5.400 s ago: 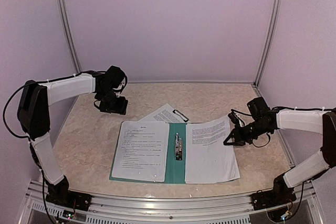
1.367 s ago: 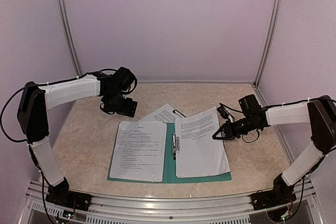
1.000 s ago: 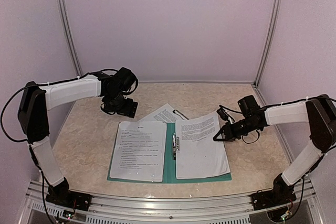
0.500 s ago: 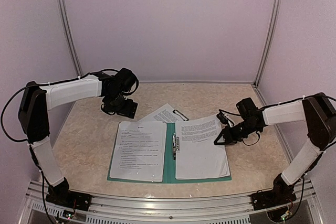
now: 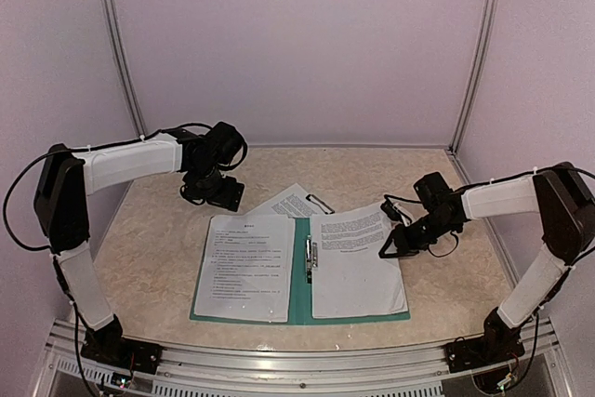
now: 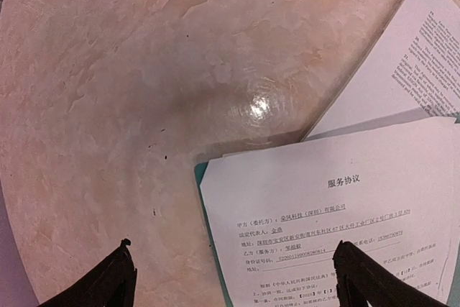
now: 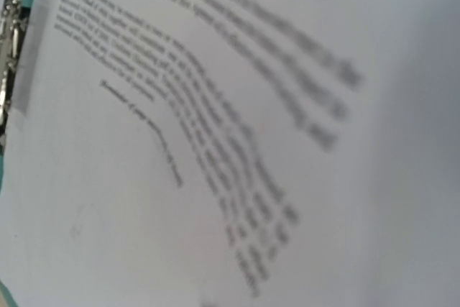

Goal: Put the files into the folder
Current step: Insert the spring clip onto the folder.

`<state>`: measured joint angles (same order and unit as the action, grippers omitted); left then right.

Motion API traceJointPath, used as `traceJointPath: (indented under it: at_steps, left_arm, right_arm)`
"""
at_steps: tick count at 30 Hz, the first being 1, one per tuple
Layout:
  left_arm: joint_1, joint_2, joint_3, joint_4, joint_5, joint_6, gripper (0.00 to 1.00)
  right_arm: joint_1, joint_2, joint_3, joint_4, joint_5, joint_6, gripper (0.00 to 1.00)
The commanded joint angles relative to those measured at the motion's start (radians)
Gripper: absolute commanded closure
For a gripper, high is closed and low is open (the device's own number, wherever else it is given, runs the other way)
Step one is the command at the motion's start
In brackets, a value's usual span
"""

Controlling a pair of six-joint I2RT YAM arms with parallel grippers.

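The teal folder [image 5: 299, 271] lies open at the middle of the table, its metal clip [image 5: 310, 256] at the spine. One printed sheet [image 5: 249, 267] covers its left half and another [image 5: 355, 262] its right half. A third sheet [image 5: 290, 202] lies partly under them at the back. My right gripper [image 5: 385, 249] rests at the right sheet's right edge. Its wrist view is filled by blurred text on that sheet [image 7: 237, 149] and shows no fingers. My left gripper [image 5: 221, 192] hovers open and empty over the folder's back left corner [image 6: 200, 170], above the left sheet [image 6: 345, 206].
A small dark clip-like thing [image 5: 319, 202] sits at the back sheet's right corner. Pale walls with metal corner posts [image 5: 476, 53] enclose the marbled table [image 5: 149, 248]. The arm bases stand on a rail at the near edge.
The right sheet's raised corner has come down, and the sheet now lies flat on the folder's right half. My right gripper shifted slightly left and lower. The left arm barely moved.
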<state>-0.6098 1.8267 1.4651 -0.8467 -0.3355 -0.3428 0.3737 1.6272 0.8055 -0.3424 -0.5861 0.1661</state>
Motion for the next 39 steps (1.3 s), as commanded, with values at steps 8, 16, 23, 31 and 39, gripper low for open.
traceJointPath:
  at_steps: [8, 16, 23, 31, 39]
  left_arm:
    - [-0.011, 0.028, 0.037, -0.018, -0.031, 0.011, 0.08]
    - [-0.017, 0.038, 0.038, -0.017, -0.034, 0.010, 0.08]
    - [-0.021, 0.044, 0.040, -0.018, -0.035, 0.010, 0.08]
    - [-0.025, 0.049, 0.047, -0.019, -0.037, 0.011, 0.07]
    - [-0.032, 0.052, 0.050, -0.020, -0.035, 0.011, 0.07]
  right_arm:
    - [0.020, 0.001, 0.016, -0.040, 0.015, -0.019, 0.91]
    - [0.029, -0.010, 0.013, -0.050, 0.009, -0.024, 0.99]
    - [0.031, -0.022, 0.013, -0.062, 0.019, -0.033, 1.00]
    - [0.032, -0.029, 0.019, -0.069, 0.014, -0.040, 1.00]
    - [0.033, -0.007, 0.028, -0.063, 0.009, -0.047, 1.00]
